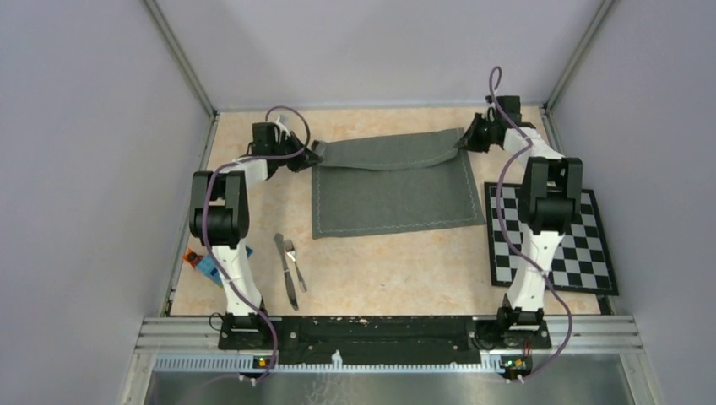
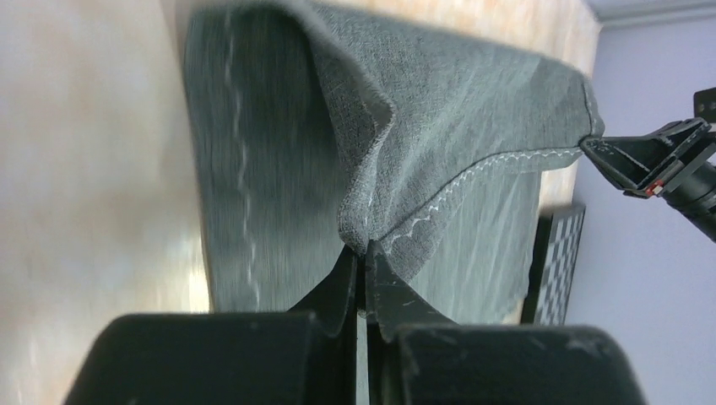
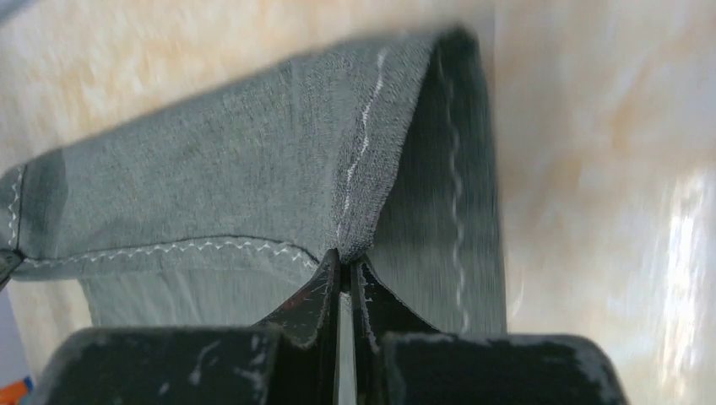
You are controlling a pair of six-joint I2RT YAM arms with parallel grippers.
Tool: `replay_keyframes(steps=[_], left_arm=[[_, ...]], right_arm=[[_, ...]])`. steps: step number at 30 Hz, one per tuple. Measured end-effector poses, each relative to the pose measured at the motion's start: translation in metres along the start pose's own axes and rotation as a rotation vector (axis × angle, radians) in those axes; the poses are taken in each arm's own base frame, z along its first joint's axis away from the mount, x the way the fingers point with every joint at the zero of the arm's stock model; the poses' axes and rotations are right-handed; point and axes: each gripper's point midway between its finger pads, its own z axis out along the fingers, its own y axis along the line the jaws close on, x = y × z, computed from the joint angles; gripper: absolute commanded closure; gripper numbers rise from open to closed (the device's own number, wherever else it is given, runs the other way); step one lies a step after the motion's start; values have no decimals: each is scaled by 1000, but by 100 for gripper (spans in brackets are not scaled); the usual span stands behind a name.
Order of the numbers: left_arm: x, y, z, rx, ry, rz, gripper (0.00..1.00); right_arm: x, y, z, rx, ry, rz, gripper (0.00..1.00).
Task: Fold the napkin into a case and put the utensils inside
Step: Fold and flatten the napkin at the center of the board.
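Top view: dark grey square cloth napkin (image 1: 393, 198) at 12 o'clock, far hem raised; silver metal knife (image 1: 288, 274) and fork (image 1: 295, 263) at 8 o'clock.
Left wrist: left gripper (image 2: 363, 257) clamped on napkin corner.
Right wrist: right gripper (image 3: 340, 261) likewise; draw both toward 6 o'clock, level, hem taut.

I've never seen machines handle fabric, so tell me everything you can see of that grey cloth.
The napkin is a dark grey woven cloth with a pale zigzag stitch line along its hem. Most of it lies flat on the table, toward the far side. Its far edge is raised and turned over toward the near side in a loose fold, sagging in the middle. The left pincer pinches one far corner and the right pincer the other, both shut on it.
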Motion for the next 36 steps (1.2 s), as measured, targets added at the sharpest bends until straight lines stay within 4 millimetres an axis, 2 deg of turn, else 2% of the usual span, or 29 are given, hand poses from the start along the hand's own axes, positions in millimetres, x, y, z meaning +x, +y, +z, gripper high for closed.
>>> replay_keyframes(steps=[2, 6, 11, 15, 20, 24, 29, 36], left_arm=[[21, 2, -16, -27, 39, -27, 100], [66, 2, -57, -81, 107, -70, 100], [107, -8, -93, -98, 152, -74, 100], [137, -16, -110, -100, 183, -51, 100], [171, -5, -123, -134, 228, -67, 100], [182, 7, -127, -178, 242, -84, 100], [185, 9, -130, -190, 242, -84, 100], [179, -1, -139, -183, 211, -48, 100]], right_arm=[[33, -2, -25, 30, 72, 34, 100], [59, 2, -62, 62, 107, 46, 100], [83, 6, -110, 106, 95, 31, 100], [106, 0, -132, 143, 94, 25, 100], [151, -18, -137, 174, 162, 44, 100], [169, -29, -139, 210, 202, 51, 100], [162, -27, -148, 225, 152, 31, 100], [157, -23, -161, 224, 102, 8, 100]])
